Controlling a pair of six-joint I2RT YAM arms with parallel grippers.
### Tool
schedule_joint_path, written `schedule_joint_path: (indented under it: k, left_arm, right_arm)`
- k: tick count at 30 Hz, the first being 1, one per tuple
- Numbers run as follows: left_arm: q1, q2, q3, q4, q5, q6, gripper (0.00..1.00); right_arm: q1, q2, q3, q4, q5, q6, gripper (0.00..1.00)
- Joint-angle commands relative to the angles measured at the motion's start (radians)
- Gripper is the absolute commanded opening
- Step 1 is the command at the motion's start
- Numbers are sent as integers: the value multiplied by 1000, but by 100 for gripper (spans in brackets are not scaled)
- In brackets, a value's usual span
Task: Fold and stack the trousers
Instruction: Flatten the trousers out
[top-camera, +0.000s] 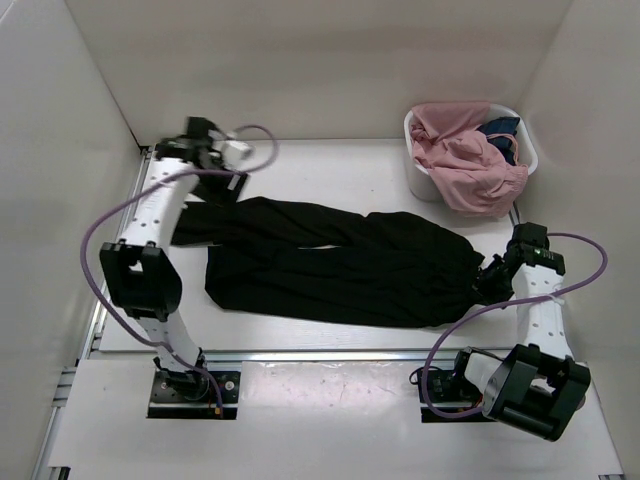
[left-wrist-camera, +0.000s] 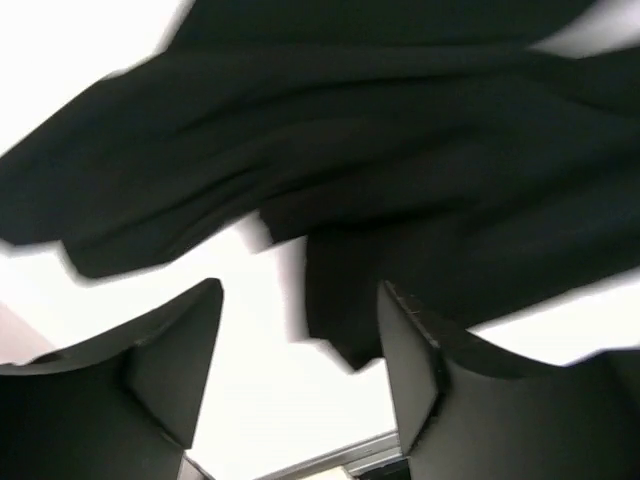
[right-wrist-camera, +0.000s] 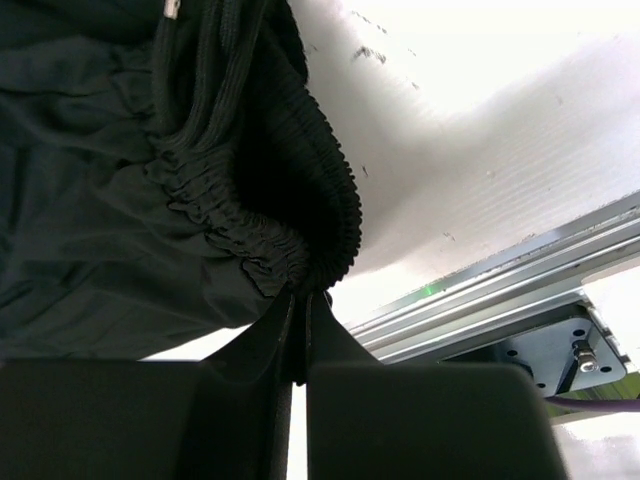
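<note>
The white surface (top-camera: 330, 168) is boxed in by plain white walls on the left, back and right of the overhead view. A metal rail (top-camera: 300, 353) runs along its near edge at the bottom. Free room is a wide bare strip across the upper part of the frame and a thin one between the cloth and the rail. The upper right corner is taken by a white basket (top-camera: 418, 180) with a pink garment (top-camera: 465, 160) spilling over its front rim and a dark blue cloth (top-camera: 500, 130) tucked behind.

The left hand (top-camera: 215, 188) sits in the upper left, just above the leg ends. Its jaws stand well apart and clamp nothing. Its own wrist view is blurred, and a corner of black fabric shows in the gap, but contact can't be told.

The right hand (top-camera: 490, 280) is at middle right, near the rail, with its jaws pinched tight on the ribbed elastic waistband.

The trousers (top-camera: 340, 265) are matte black and lie lengthwise across the middle, waist to the right and legs to the left. The upper leg reaches further left, with a sliver of white between the two. The fabric is rumpled and bunches at the waist.
</note>
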Motion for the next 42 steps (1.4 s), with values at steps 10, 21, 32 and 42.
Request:
schedule_joint_path:
  k: [10,21,32,42]
  left_arm:
    - [190,172,-55,-62,79,-68,84]
    - [243,148,-244,-79,104,35,51]
    - [568,14,4,-45,78,20,14]
    - [751,-272,-452,157,-111,121,14]
  right_arm:
    - [-5,-11,-19,20,32,-3,0]
    - [-5,-44,1,-9,52,-12,0]
    - [-5,51,238,0,43,-33,0]
    - [-14,118,340,41,-213,31,0]
